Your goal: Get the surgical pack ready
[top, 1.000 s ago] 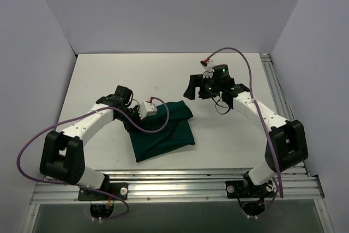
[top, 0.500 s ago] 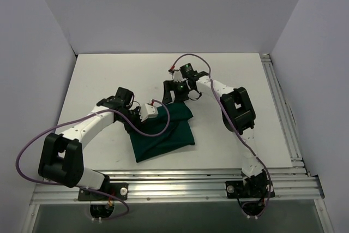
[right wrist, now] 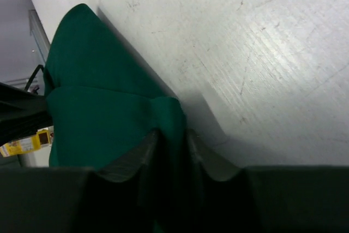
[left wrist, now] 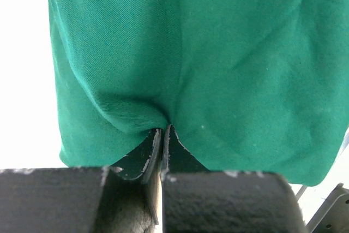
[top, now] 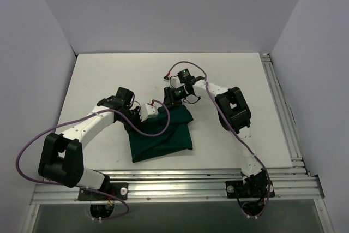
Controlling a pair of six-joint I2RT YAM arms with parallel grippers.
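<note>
Folded green drape [top: 161, 132] lay on the white counter [top: 109, 75], contents hidden, left fingers [left wrist: 156, 139] clenched on its far-left corner, right fingers [right wrist: 147, 148] grasping a far-edge fold.

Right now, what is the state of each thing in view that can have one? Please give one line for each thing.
green drape: folded into a rumpled bundle, lying on the table, its far edge pinched in two places.
left gripper: shut on a fold of the green drape.
right gripper: shut on another fold of the green drape, at its far edge.
</note>
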